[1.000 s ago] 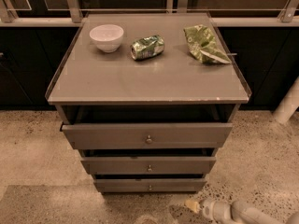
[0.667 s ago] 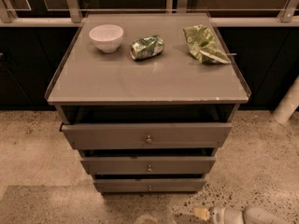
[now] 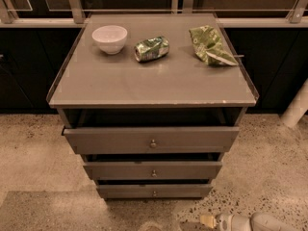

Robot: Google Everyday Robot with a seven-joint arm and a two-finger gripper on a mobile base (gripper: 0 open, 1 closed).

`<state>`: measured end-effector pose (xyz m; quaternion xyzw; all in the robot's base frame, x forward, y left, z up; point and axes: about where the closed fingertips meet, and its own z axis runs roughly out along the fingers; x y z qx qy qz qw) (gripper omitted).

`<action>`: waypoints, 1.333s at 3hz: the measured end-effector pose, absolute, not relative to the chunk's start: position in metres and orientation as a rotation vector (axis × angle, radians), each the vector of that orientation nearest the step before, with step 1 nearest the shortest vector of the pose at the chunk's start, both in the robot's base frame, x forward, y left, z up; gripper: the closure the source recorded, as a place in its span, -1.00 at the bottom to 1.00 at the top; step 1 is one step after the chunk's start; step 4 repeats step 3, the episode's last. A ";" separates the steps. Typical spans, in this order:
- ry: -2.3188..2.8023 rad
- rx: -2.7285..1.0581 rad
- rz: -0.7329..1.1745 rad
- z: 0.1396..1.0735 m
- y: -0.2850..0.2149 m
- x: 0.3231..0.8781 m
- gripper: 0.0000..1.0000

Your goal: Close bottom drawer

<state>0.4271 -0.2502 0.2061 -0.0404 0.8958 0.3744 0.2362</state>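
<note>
The grey cabinet has three drawers, all pulled out a little. The bottom drawer (image 3: 154, 191) is the lowest and narrowest, with a small round metal knob (image 3: 154, 193) at its middle. Above it are the mid-sized drawer (image 3: 153, 170) and the widest top drawer (image 3: 151, 139). My gripper (image 3: 206, 221) is at the bottom edge of the view, low over the floor, below and to the right of the bottom drawer and apart from it. Its pale arm (image 3: 255, 222) reaches in from the lower right.
On the cabinet top (image 3: 144, 81) stand a white bowl (image 3: 109, 38), a crushed green can (image 3: 151, 48) and a green chip bag (image 3: 210, 45). Dark cabinets and a railing run behind. Speckled floor (image 3: 33, 158) lies on both sides. A white post (image 3: 296, 107) stands at the right.
My gripper and arm have moved slightly right along the bottom edge, a little farther from the space under the bottom drawer. The drawers have not moved.
</note>
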 end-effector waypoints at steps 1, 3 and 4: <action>2.457 -0.111 1.027 0.206 -0.250 0.427 -0.76; 2.457 -0.111 1.027 0.206 -0.250 0.427 -1.00; 2.457 -0.111 1.027 0.206 -0.250 0.427 -1.00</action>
